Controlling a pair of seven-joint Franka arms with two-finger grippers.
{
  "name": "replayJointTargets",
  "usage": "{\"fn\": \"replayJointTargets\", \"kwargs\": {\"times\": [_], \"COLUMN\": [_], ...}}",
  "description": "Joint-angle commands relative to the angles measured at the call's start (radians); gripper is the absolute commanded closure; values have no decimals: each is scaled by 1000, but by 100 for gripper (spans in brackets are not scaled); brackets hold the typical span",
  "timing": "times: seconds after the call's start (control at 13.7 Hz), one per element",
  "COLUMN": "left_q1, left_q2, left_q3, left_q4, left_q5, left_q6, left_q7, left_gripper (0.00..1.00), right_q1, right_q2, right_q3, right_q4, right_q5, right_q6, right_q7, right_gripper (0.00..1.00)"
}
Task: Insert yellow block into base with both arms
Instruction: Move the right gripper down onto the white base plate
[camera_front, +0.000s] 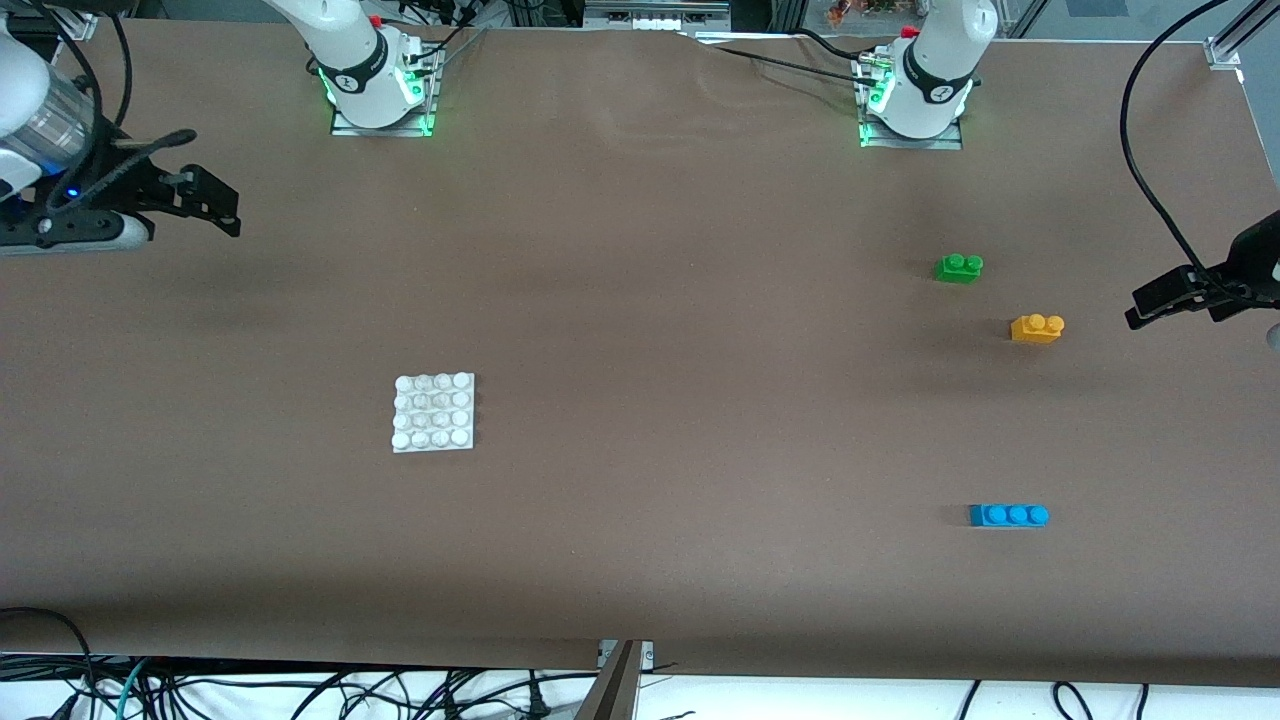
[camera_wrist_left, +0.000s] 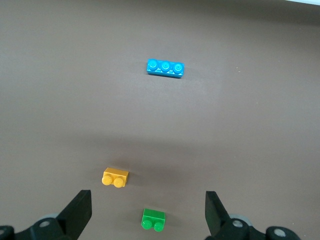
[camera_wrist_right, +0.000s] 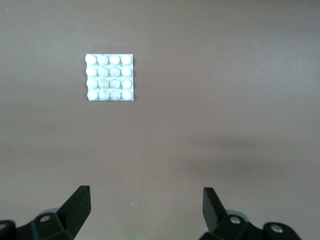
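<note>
Left end effector (camera_wrist_left: 147, 212) apart, over green brick (camera_wrist_left: 153, 219) | right end effector (camera_wrist_right: 145, 210) apart, empty | yellow block (camera_front: 1037, 328) between green and blue brick (camera_front: 1008, 515), left arm's end of counter (camera_front: 640, 300) | base (camera_wrist_right: 109, 77) alone in right wrist view | no readable writing

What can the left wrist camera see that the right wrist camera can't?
Only the left wrist view shows the three bricks: the yellow block, the green brick and the blue brick, with the left gripper open. Only the right wrist view shows the base, with the right gripper open. Both show the brown table and nothing held.
</note>
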Motion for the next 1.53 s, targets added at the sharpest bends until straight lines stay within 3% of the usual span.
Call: {"fn": "replayJointTargets", "kwargs": {"times": [0.0, 0.36, 0.58, 0.8, 1.09, 1.24, 1.46], "left_q1": [-2, -2, -2, -2, -2, -2, -2], "left_q2": [-2, -2, -2, -2, -2, -2, -2], "left_q3": [-3, -3, -3, -3, -3, -3, -3], "left_q4": [9, 9, 9, 9, 9, 9, 9], "left_q5": [22, 22, 22, 22, 22, 22, 22], "left_q6": [-13, -13, -13, -13, -13, -15, -15], "left_q7": [-6, -6, -6, -6, -6, -6, -6], "left_gripper": [0, 0, 0, 0, 0, 0, 0], "right_q1": [-8, -8, -36, -37, -37, -37, -37], "right_q2": [-5, 24, 151, 277, 419, 496, 556], "right_q3": [24, 47, 116, 121, 126, 126, 126], "right_q4": [-101, -359, -355, -337, -254, -252, -246], "right_q5": [-13, -12, -12, -3, 2, -1, -7], "right_q6": [118, 463, 624, 801, 864, 974, 1025], "right_q7": [32, 148, 240, 245, 282, 316, 331], "right_gripper": [1, 1, 1, 1, 1, 1, 1]}}
